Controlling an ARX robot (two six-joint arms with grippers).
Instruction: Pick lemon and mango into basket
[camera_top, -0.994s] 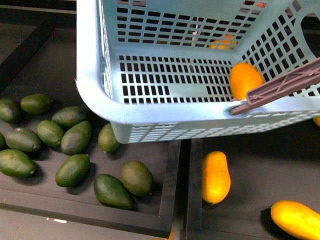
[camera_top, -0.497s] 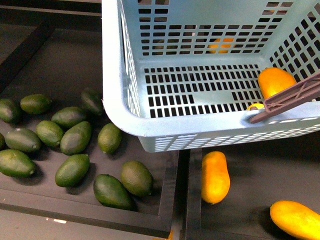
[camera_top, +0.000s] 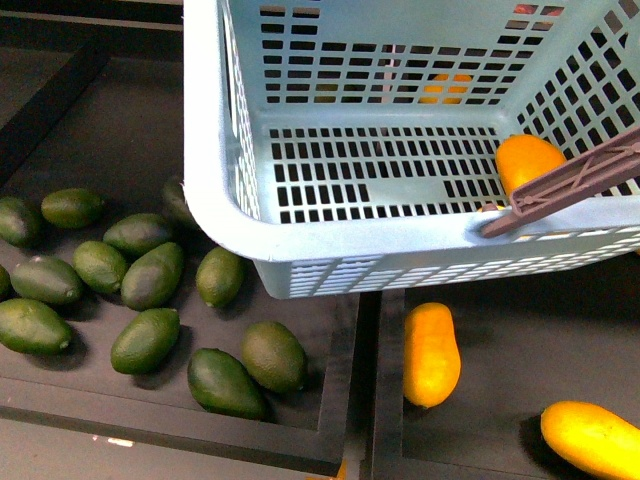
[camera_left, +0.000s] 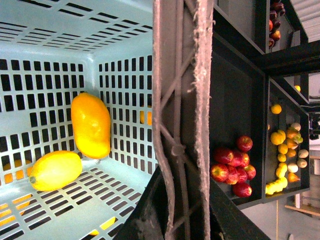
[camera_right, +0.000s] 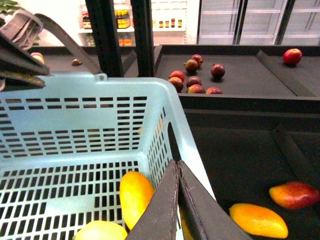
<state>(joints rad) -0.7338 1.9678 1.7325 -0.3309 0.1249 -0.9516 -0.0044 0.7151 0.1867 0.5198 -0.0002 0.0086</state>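
Over the dark green oval fruits, the pale turquoise slotted plastic basket has slid back leftward, with the bright-yellow oval lemon and long orange-yellow mango riding inside at its right corner; the task looks done. Is the left gripper or right gripper clamped? I cannot tell.

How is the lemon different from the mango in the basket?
The mango is longer and slimmer, while the lemon is shorter and rounder. The mango is a deeper orange-yellow, and the lemon is a brighter, lighter yellow. Both have smooth skin, and they lie close together on the slotted floor in one corner of the basket.
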